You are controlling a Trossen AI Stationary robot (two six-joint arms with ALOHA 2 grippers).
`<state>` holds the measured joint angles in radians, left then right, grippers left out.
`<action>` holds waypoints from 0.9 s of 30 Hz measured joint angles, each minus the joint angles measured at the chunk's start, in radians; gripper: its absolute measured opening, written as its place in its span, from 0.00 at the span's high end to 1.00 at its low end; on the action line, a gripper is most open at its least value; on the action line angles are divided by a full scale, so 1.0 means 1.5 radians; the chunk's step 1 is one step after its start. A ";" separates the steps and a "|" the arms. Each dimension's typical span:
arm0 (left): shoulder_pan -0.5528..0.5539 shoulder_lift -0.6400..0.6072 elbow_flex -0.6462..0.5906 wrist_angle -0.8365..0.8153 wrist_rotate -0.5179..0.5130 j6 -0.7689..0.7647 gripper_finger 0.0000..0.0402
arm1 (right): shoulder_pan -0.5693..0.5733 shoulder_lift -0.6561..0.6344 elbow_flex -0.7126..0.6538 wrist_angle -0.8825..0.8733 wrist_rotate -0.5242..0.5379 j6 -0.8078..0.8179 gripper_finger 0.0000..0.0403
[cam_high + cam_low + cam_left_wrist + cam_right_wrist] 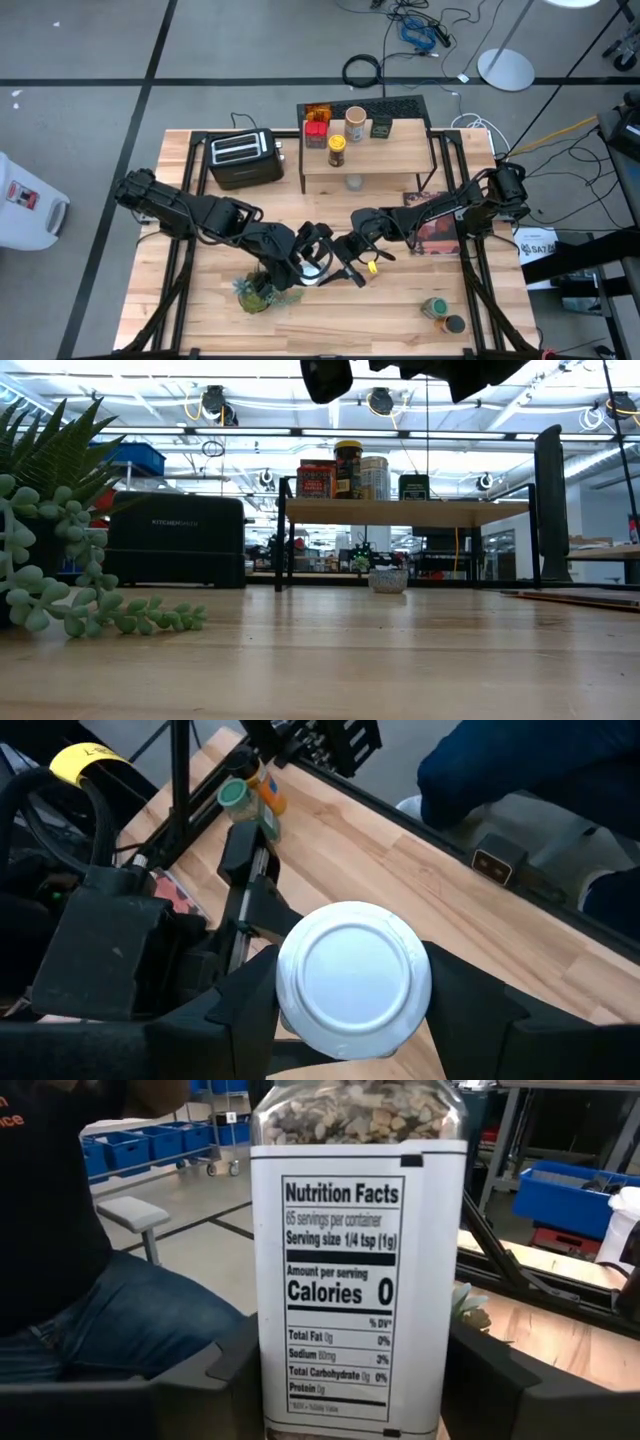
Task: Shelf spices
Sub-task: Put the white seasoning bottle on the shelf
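1. White-capped shaker (353, 978): I am holding it above the tabletop (400, 310) near the front middle, between my two grippers. Its white cap is facing my left wrist camera; its nutrition label (342, 1295) is filling my right wrist view, with seasoning showing through the clear top.
2. Left gripper (312, 262): my fingers (470, 995) are clamping the shaker on both sides.
3. Right gripper (350, 268): my fingers (495, 1370) are flanking the same shaker; I cannot tell whether they are pressing on it.
4. Shelf (400, 150): it is standing at the back of the table, carrying a red tin (316, 133), a yellow-lidded jar (337, 150), a tan-lidded jar (355, 124) and a dark square tin (380, 127) on its plank.
5. A small jar (388, 580) is sitting on the table under the shelf.
6. Black-capped orange bottle (436, 310): it is standing near the front right corner, well apart from the shelf.
7. Black toaster (243, 158): just left of the shelf.
8. Potted plant (258, 292): beside my left gripper.
9. A seated person (90, 1300) is showing beyond the table edge.
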<state>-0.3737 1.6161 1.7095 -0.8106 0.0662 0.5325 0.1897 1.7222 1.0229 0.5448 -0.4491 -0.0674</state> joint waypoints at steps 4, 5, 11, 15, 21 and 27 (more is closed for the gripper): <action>0.000 0.000 0.000 0.002 0.000 -0.001 0.48 | 0.005 0.000 0.000 -0.001 0.003 -0.006 0.50; 0.000 0.000 0.000 0.002 0.000 -0.001 0.48 | 0.006 0.000 0.000 -0.001 0.005 -0.008 0.50; -0.001 0.000 0.000 0.001 -0.009 -0.002 0.48 | 0.008 0.000 0.000 -0.001 0.008 -0.013 0.53; -0.001 0.000 0.000 -0.002 -0.017 -0.003 0.42 | 0.008 0.000 0.000 -0.003 0.007 -0.013 0.53; 0.000 0.000 0.000 -0.003 -0.048 -0.018 0.34 | 0.008 0.000 0.000 -0.006 0.005 -0.016 0.54; 0.000 0.000 0.000 -0.010 -0.055 -0.049 0.33 | 0.009 0.000 0.000 -0.006 0.017 -0.027 0.54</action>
<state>-0.3740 1.6165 1.7088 -0.8256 -0.0170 0.4595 0.2032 1.7226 1.0225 0.5361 -0.4240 -0.1075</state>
